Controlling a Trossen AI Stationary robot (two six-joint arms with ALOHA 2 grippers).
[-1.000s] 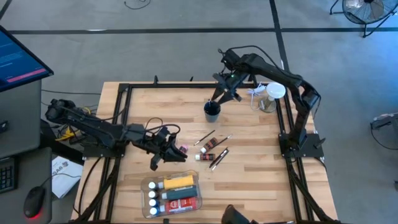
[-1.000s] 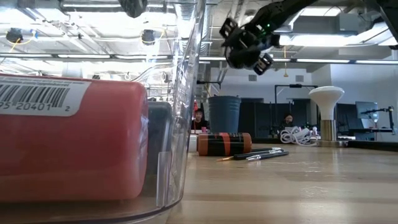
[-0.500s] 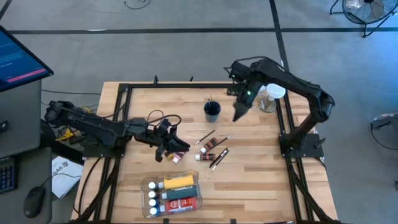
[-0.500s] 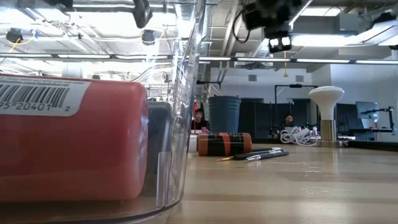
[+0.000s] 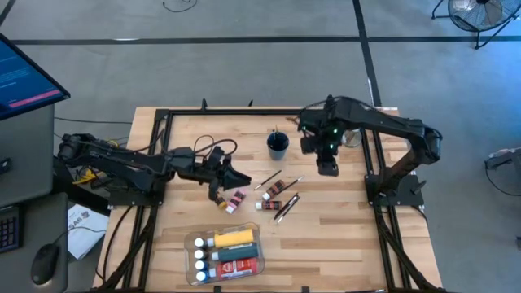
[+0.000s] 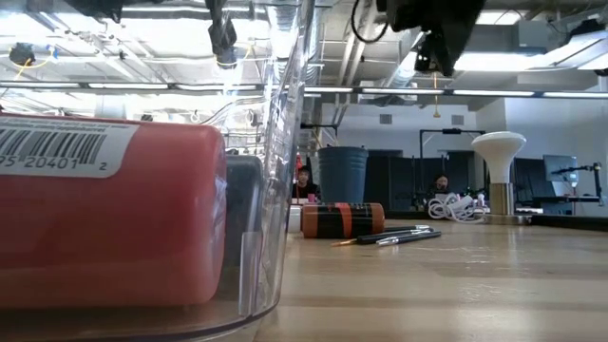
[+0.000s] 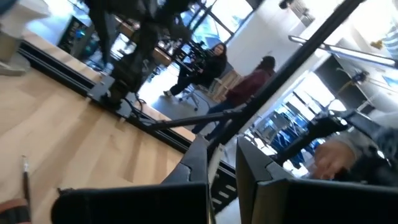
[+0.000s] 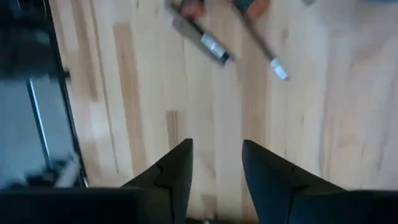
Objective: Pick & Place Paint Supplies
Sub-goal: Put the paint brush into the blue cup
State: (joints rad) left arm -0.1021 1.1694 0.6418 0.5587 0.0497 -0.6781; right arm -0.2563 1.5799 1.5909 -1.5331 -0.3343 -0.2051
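Observation:
My right gripper [image 5: 327, 168] [image 8: 216, 149] hangs open above bare wood, fingers pointing down, to the right of the loose supplies. Those supplies lie flat on the table: thin brushes [image 5: 286, 207] [image 8: 211, 45], two brown tubes [image 5: 277, 189] [image 6: 342, 219] and a small pink-and-white tube [image 5: 235, 200]. My left gripper [image 5: 242, 182] [image 7: 221, 149] is shut, points level high above the table, just beyond the pink tube, and holds nothing that shows. A clear tray [image 5: 192, 242] near the front edge holds a yellow bottle [image 5: 234, 238] and several tubes.
A dark cup [image 5: 278, 146] [image 6: 342, 175] with a brush standing in it is at the far middle. A clear jar with a white lid [image 5: 360, 122] stands at the far right. A black frame [image 5: 370, 163] borders the table. People sit in the room beyond.
My right gripper has left the dark cup, swung toward the table's right edge and then toward its near edge, and turned until its fingers point down. A brush now stands in the cup. My left gripper has swung a little toward the far edge, still shut.

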